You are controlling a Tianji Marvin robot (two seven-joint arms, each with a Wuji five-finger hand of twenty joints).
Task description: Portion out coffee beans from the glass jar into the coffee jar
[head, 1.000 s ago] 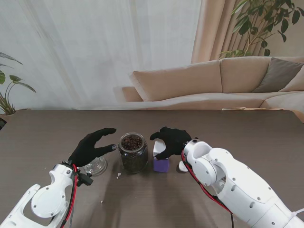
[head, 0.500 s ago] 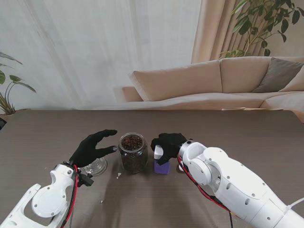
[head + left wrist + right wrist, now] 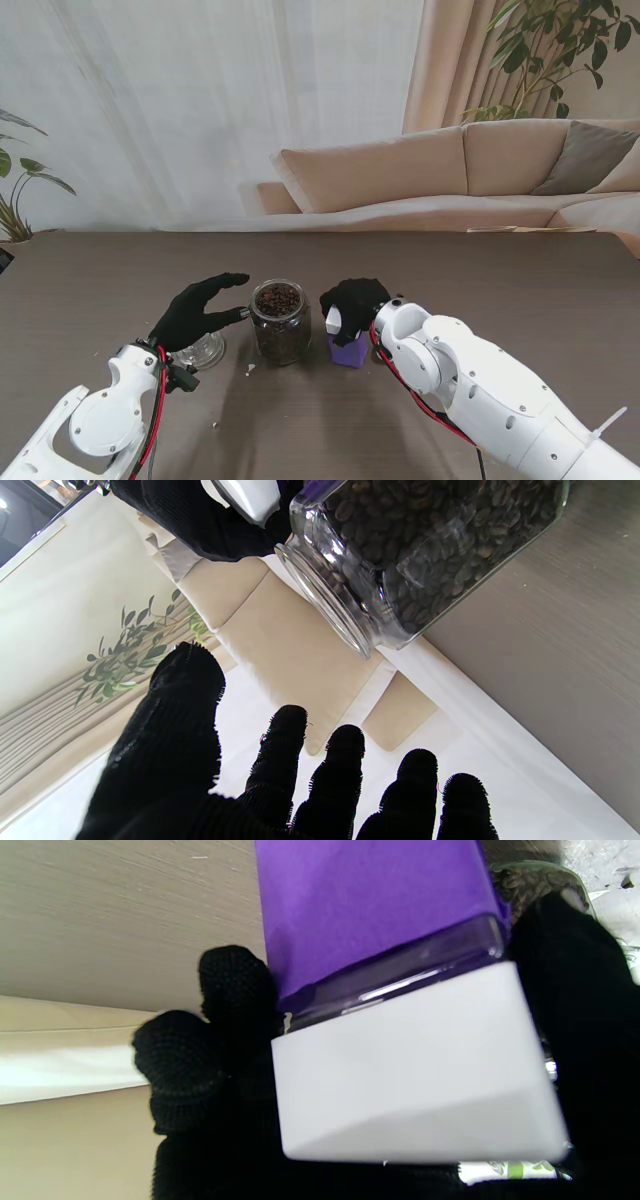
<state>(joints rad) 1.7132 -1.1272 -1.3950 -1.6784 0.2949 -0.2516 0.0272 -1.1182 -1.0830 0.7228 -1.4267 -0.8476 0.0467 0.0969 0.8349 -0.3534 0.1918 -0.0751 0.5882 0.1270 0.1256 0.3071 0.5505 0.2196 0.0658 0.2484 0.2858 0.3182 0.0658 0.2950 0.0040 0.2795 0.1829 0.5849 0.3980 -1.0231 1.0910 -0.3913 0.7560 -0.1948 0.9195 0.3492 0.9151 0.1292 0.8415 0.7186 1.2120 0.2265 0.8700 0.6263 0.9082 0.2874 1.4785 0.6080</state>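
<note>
Right hand [image 3: 352,300] is closed around the coffee jar, a purple-bodied container with a white lid [image 3: 415,1065]; your black-gloved fingers [image 3: 235,985] press one side of it and the thumb wraps the other, at the seam between lid and clear collar. On the stand camera this jar stands on the brown table [image 3: 560,290] just right of the glass jar [image 3: 279,322], close beside it; whether the two touch cannot be told. Only the lower purple part and a corner of the lid show past the hand.

Your left hand [image 3: 193,311] is spread and holds nothing. It hovers just left of the glass jar, thumb and fingers splayed toward the glass and apart from it; in the left wrist view all five fingertips [image 3: 345,760] are separate, and the jar sits beyond them with a clear gap.

Note that the glass jar stands upright near the table's middle, uncapped, its mouth showing, filled nearly to the neck with dark coffee beans [image 3: 400,540]. A small clear glass object [image 3: 204,349] lies on the table under your left wrist, to the left of and nearer than the jar; its exact kind cannot be made out.

Far behind the table you see a beige sofa [image 3: 450,175], white curtains [image 3: 180,110] and leafy plants [image 3: 545,50].
</note>
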